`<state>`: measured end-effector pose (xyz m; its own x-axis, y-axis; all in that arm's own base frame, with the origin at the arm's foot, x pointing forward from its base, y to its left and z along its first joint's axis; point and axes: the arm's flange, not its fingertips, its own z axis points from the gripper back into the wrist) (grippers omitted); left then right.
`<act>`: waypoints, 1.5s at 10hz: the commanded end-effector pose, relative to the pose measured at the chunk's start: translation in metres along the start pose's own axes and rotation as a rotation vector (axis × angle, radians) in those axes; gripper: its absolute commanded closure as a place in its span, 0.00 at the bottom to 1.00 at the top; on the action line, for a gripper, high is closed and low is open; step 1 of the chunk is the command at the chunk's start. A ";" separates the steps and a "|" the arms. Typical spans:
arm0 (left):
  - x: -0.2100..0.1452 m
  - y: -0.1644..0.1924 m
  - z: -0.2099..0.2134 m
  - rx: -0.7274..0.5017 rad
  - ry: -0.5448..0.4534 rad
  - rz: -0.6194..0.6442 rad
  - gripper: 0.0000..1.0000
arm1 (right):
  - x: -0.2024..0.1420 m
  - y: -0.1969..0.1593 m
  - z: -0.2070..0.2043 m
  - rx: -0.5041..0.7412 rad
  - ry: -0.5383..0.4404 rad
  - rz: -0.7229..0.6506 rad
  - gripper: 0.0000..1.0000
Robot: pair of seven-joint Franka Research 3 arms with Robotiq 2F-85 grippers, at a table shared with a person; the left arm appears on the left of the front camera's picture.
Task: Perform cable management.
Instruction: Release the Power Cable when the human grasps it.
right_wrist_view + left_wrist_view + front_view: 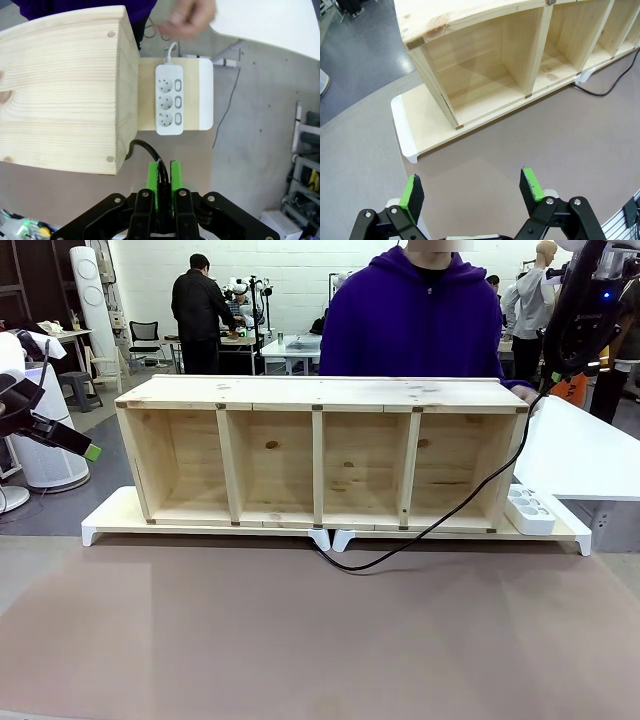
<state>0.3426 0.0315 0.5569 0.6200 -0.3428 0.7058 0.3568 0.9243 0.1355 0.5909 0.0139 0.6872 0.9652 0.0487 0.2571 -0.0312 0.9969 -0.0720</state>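
Right gripper [163, 177], pointing straight down beside the shelf [65, 90] end, pinches the cable [150, 150] between its pads.

left hand [472, 190]: fingers spread wide apart, nothing between the green pads, held well above the table at the left side | right hand [163, 181]: raised high at the right, pads pressed together on the cable [161, 172] | person's hand [192, 19]: blurred, loosely curled

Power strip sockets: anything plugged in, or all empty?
All empty. In the right wrist view the white power strip shows three bare sockets, and the cable hangs from the right gripper.
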 end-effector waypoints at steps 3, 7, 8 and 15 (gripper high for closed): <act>-0.001 0.000 -0.001 -0.002 -0.007 0.008 0.00 | -0.001 0.000 0.001 0.002 0.006 0.000 0.87; -0.001 0.000 -0.001 -0.002 -0.007 0.008 0.00 | -0.001 0.000 0.001 0.002 0.006 0.000 0.87; -0.001 0.000 -0.001 -0.002 -0.007 0.008 0.00 | -0.001 0.000 0.001 0.002 0.006 0.000 0.87; -0.001 0.000 -0.001 -0.002 -0.007 0.008 0.00 | 0.001 0.000 0.001 -0.006 0.038 -0.010 0.27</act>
<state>0.3426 0.0315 0.5569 0.6200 -0.3428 0.7058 0.3568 0.9243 0.1355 0.5890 0.0134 0.6845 0.9712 0.0454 0.2339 -0.0293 0.9970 -0.0716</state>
